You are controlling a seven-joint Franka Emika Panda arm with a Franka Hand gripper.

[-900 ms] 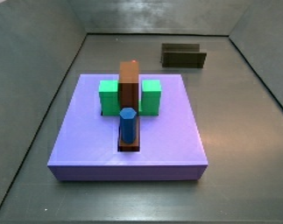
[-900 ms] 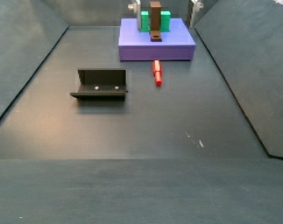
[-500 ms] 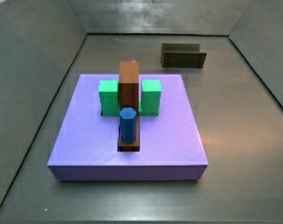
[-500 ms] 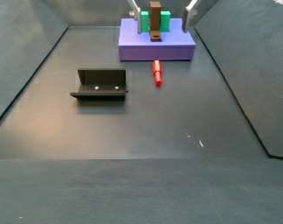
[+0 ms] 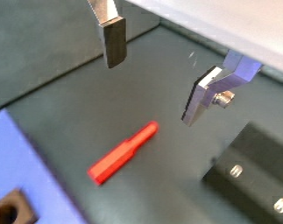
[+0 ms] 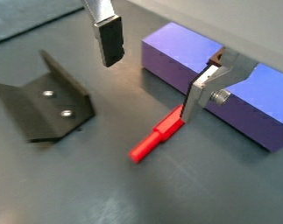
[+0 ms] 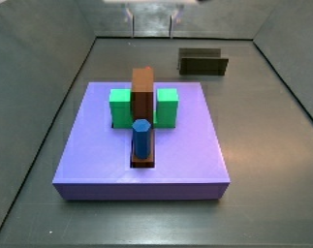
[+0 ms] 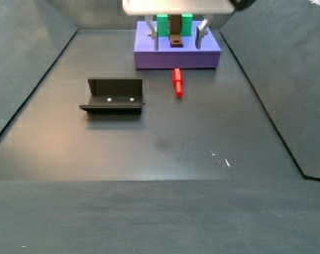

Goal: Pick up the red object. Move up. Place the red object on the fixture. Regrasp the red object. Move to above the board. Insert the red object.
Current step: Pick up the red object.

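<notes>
The gripper hangs in the air with its jaws spread wide and nothing between them. The two silver fingers stand well apart in both wrist views, dark pads facing each other across a bare gap.

Below that gap, clear of both fingers, the red object lies flat on the dark floor. In a wrist view it runs slantwise under the jaws, untouched. In a side view it lies just in front of the board's near edge, close to the slab but apart from it.

The board sits off to one side of the jaws, and the fixture stands on the opposite side, farther from the red object than the board is. In a side view the fixture is well apart from the board.

On the board stand the green blocks, the brown bar and the blue peg. The gripper hovers near the board in that side view.
</notes>
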